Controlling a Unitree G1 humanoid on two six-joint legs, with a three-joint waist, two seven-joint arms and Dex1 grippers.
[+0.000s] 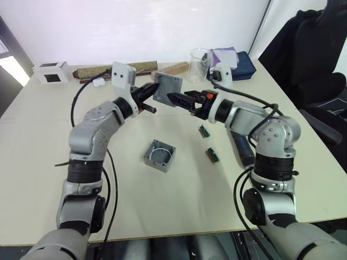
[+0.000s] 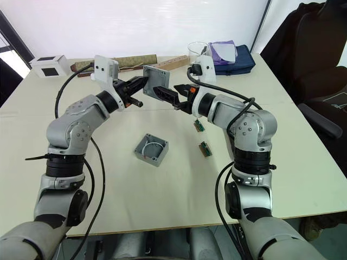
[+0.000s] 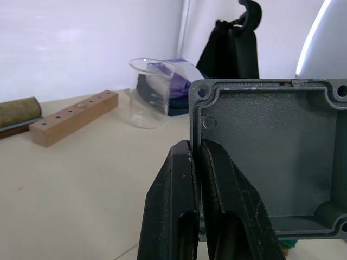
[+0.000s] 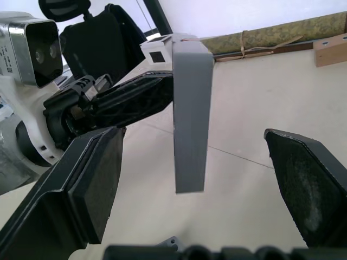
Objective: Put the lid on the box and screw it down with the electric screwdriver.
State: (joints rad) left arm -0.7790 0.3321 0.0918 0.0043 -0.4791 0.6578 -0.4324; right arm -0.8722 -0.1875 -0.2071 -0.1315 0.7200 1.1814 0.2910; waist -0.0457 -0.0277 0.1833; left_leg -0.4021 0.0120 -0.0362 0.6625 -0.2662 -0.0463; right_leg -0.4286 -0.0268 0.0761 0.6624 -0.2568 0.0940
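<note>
Lid (image 1: 167, 88) is up in the air over the far half of the table (image 1: 162, 211), on edge, hollow side toward our left wrist camera. Our left hand (image 3: 198, 179) has it: both fingers pinched shut on one wall of the lid near a corner screw hole. Our right hand (image 4: 195, 195) sits just beside the lid from the other side, fingers spread wide either side of its edge, not touching it in the wrist view.

Box (image 1: 160, 155) sits open on the table below and nearer to us, white ring visible inside, well apart from both hands. Two small green boards (image 1: 204, 130) (image 1: 212, 155) lie to its right. A dark cylindrical tool (image 1: 242, 147), probably the electric screwdriver, lies on the table partly behind our right arm.

Along the far edge: white cube (image 1: 51, 72), rolled olive mat (image 1: 103, 69), wooden block with holes (image 3: 73, 116), clear beaker (image 3: 150, 92), dark blue pouch (image 2: 233, 60). Black chair (image 1: 309, 59) off the right side.
</note>
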